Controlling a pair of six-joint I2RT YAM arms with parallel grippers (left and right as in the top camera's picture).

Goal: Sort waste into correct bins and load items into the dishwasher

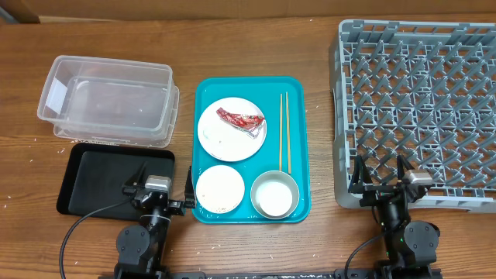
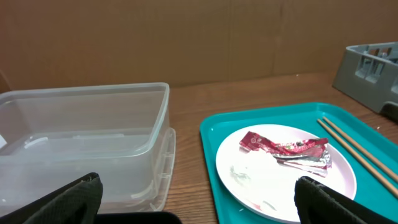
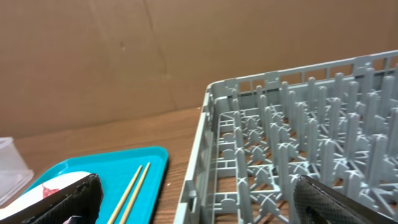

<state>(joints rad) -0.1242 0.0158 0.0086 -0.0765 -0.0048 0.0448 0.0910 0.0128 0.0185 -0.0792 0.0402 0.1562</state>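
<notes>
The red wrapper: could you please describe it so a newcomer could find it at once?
Find the teal tray beside the grey rack. On its far half sits a white plate, and the red wrapper lies on it. It alone is crumpled, shiny and red; the neighbouring dishes and chopsticks are plain.

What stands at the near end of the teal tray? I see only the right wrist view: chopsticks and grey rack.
Observer: Two round dishes side by side, small plate left and bowl right.
Operator: Where are the bins?
Observer: Left of the teal tray: clear tub farther, black tray nearer.
Operator: Is the left gripper open?
Observer: Yes, the left gripper is open and holds nothing.
</notes>
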